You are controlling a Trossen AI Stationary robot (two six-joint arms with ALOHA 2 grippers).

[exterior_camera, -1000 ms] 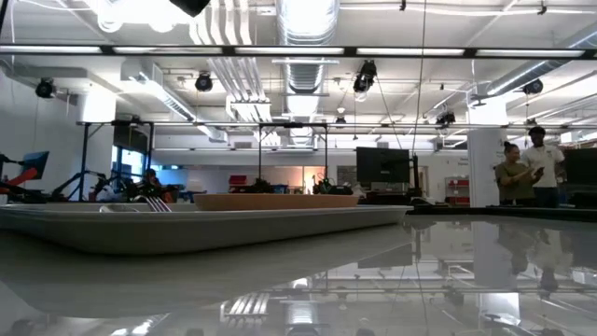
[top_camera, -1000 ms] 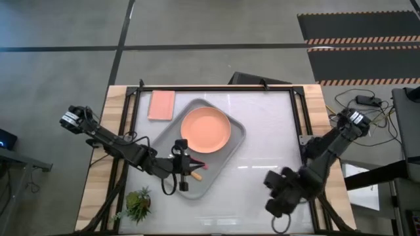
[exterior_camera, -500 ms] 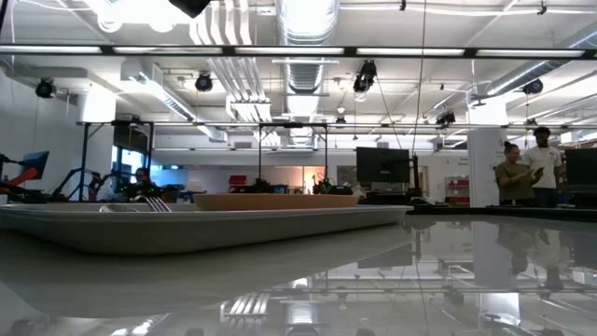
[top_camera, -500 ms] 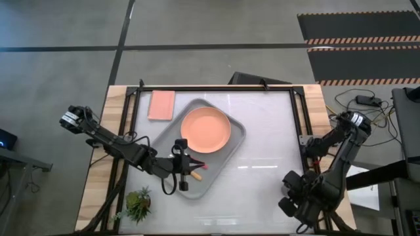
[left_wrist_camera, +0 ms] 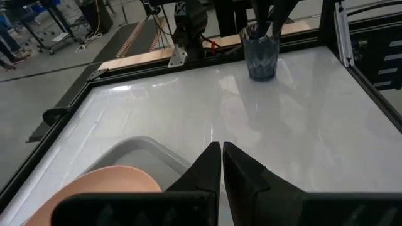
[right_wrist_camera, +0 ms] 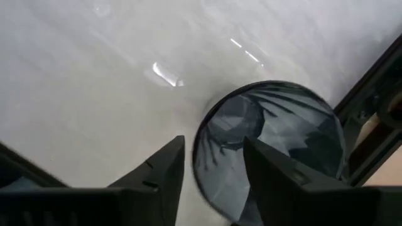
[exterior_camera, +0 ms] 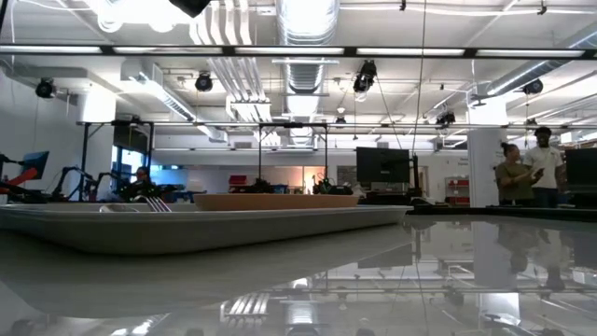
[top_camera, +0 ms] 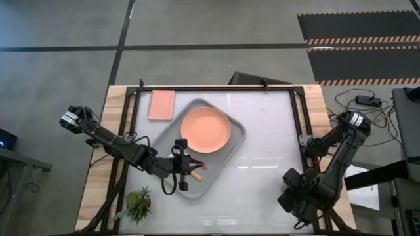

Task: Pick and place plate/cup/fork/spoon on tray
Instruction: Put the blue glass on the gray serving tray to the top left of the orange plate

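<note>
This is a large open robotics lab or industrial workshop hall. In the low view the ceiling point(exterior_camera: 298, 37) is bare, with exposed silver ducts point(exterior_camera: 303, 23), pipes and hanging spotlights point(exterior_camera: 366, 75). Monitors point(exterior_camera: 382, 166) stand at about 1 o'clock from the table, with racks and equipment frames point(exterior_camera: 103, 140) toward 10 o'clock. Two people point(exterior_camera: 522, 168) stand at 2 o'clock. From above, the floor point(top_camera: 216, 26) is grey polished concrete with dark seams, and striped anti-slip mats point(top_camera: 357, 39) lie at 1 o'clock. The table point(top_camera: 269, 131) is a white worktop in a black metal frame with wooden edges; cables point(top_camera: 367, 105) trail at 3 o'clock.
</note>
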